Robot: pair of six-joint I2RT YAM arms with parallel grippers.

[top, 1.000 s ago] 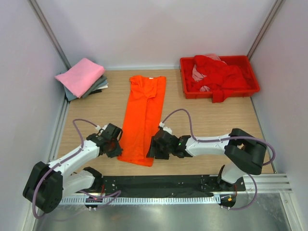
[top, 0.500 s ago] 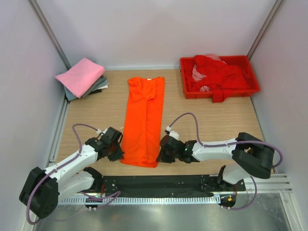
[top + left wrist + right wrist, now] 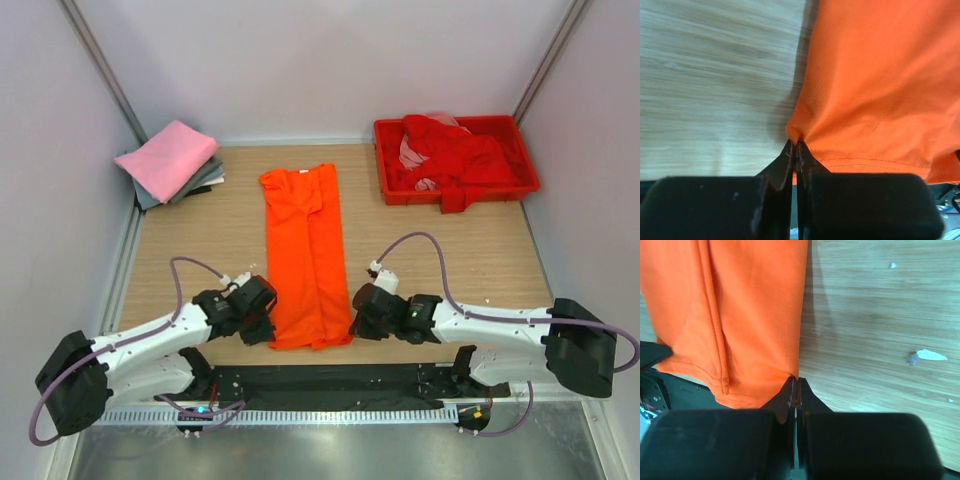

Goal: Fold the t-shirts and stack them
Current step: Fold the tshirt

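Two claws are gripping the near end of the orange shirt point(image 3: 305, 240) in the top view. The left claw point(image 3: 270, 328) is pinching its near-left corner and the right claw point(image 3: 356, 322) its near-right edge. The shirt is lying as a long strip btwn them, running away across the table point(image 3: 450, 260). Far beyond the left claw, a pink shirt point(image 3: 168, 158) is sitting on a grey shirt point(image 3: 205, 180). Far beyond the right claw, red shirts point(image 3: 450, 150) are lying heaped in a red tray point(image 3: 530, 182).

Left wrist: the left claw point(image 3: 795, 142) is squeezing tight, w/ orange shirt point(image 3: 875, 75) puckering at its tips. Cloth is spreading ahead-right, table point(image 3: 715, 75) ahead-left.

Right wrist: the right claw point(image 3: 794, 380) is clamping the orange shirt point(image 3: 750, 305) at its edge. Cloth is lying ahead-left, table point(image 3: 880, 315) ahead-right.
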